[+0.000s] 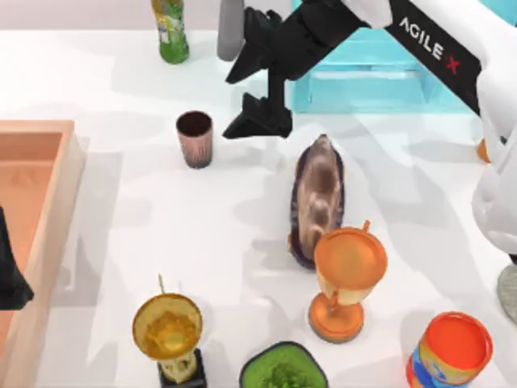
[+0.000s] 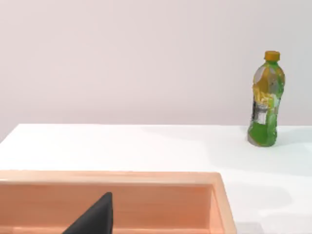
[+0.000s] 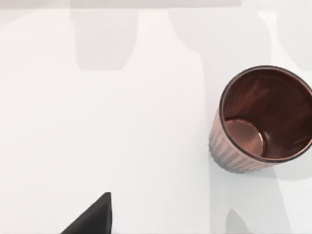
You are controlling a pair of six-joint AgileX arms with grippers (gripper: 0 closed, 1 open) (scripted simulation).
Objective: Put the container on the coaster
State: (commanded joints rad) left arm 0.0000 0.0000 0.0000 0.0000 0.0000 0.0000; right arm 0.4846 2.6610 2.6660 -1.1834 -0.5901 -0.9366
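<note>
Table [image 1: 121,73] white, plain pale wall behind | container [image 1: 195,138] upright – right gripper [image 1: 257,95] beside, jaws released

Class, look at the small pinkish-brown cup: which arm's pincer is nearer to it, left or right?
Right. The right pincer, fingers apart, hangs just to the right of the cup and a little farther back. The left pincer sits over the wooden tray at the table's left edge.

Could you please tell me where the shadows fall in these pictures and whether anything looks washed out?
Top view: soft grey shadows cross the white table around the cup. Right wrist view: broad pale shadows beside the cup, table nearly blown white. Left wrist view: even light, a faint shadow near the green bottle.
</note>
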